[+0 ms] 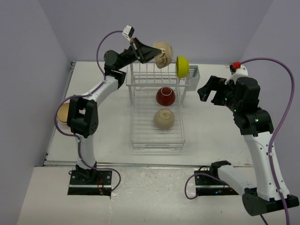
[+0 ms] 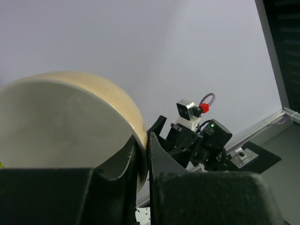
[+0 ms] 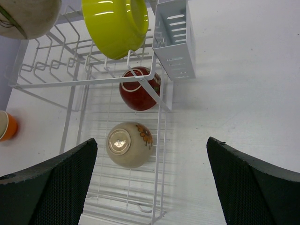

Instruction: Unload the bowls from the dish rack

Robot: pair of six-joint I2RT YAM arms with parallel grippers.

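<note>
jaws on the left arm pinch the rim of a beige bowl [image 1: 163, 53], held above the dish rack's [image 1: 140, 89] tines; best swing it left, clear of the lime bowl [image 1: 182, 66], down onto the table [image 1: 110, 133]. right jaws gape wide.

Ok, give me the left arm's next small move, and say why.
Probably carry the beige bowl leftward, away from the dish rack, toward the unloaded bowl on the table there. The left hand is shut on its rim and holds it above the tines, apart from the lime-yellow bowl, so it looks free to travel.
</note>
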